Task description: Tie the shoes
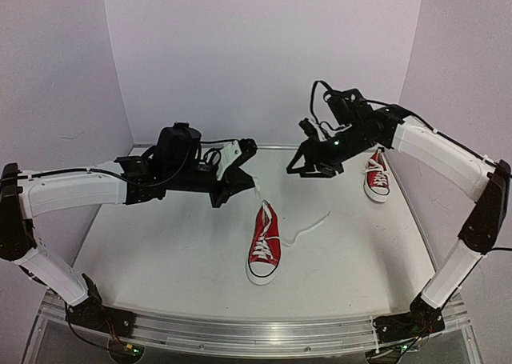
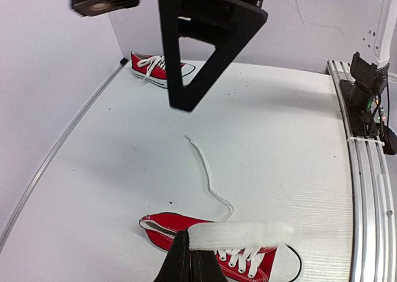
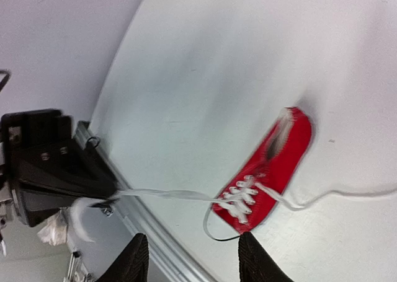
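Pinching one white lace (image 2: 242,235) flat between them, the left fingers (image 2: 180,263) are closed tight. The lace runs from that grip in a raised, fairly taut line down to the eyelets of the near shoe (image 1: 264,246). The right fingers (image 3: 133,263) stand apart with nothing between them, hovering above the desk (image 1: 176,244) beyond that shoe and just across from the left ones.

The shoe's other lace (image 2: 208,170) lies loose on the desk, trailing away from the shoe towards the right arm's side, and neither arm touches it. The near shoe sits on its sole in the middle of the desk, toe towards the arm bases. It is laced through the eyelets, but the free ends show no crossing, loop or knot.

The second shoe (image 1: 377,176) rests well apart at the far right of the desk, behind the right arm. Its laces look bunched over the tongue, and whether they are knotted is too small to tell.

As a judgement, the task is at its very start. One end is in hand and the other has yet to be picked up. Crossing, knotting and forming a bow are all left to do on this shoe, with the second shoe probably after it.
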{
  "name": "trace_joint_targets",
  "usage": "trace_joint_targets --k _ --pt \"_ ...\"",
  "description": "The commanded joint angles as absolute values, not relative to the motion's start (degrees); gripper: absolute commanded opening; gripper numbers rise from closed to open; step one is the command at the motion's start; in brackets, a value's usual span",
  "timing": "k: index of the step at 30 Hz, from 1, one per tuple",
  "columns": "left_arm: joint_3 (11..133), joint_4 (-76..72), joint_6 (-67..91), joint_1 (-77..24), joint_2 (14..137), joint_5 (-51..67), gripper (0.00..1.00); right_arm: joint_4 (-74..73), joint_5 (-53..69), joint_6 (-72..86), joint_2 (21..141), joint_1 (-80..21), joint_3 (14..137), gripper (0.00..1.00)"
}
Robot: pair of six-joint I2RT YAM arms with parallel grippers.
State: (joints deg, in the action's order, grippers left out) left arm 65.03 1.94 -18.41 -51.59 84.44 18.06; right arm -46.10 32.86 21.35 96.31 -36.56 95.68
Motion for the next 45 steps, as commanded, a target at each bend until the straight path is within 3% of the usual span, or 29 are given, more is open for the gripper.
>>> trace_joint_targets --k 1,7,14,23,34,41,45 --pt "63.99 3.16 -15.41 -51.61 81.87 15.46 0.0 -46.1 16.3 30.86 92.62 -34.87 85.19 0.47" --pt "63.42 3.53 -10.86 -51.66 80.96 9.9 0.0 -45.56 5.1 36.63 95.63 -34.88 78.05 0.48" --pt "62.48 4.56 -10.16 -51.7 79.19 9.36 0.0 -45.45 -1.36 40.04 105.82 -34.89 82.08 0.49" --pt "61.37 4.61 -10.82 -51.68 78.1 9.1 0.0 -45.07 -5.05 42.85 115.04 -34.89 86.53 0.6" --pt "60.84 5.44 -12.85 -51.68 77.6 8.88 0.0 -44.04 -6.24 45.36 120.88 -34.81 85.62 0.54" --pt "60.36 5.49 -13.15 -51.61 77.49 8.77 0.0 -41.05 -4.94 45.88 122.65 -34.47 82.57 0.36" --pt "60.07 5.91 -13.44 -51.58 77.07 8.79 0.0 -40.08 -2.91 44.32 120.98 -33.23 81.72 0.04"
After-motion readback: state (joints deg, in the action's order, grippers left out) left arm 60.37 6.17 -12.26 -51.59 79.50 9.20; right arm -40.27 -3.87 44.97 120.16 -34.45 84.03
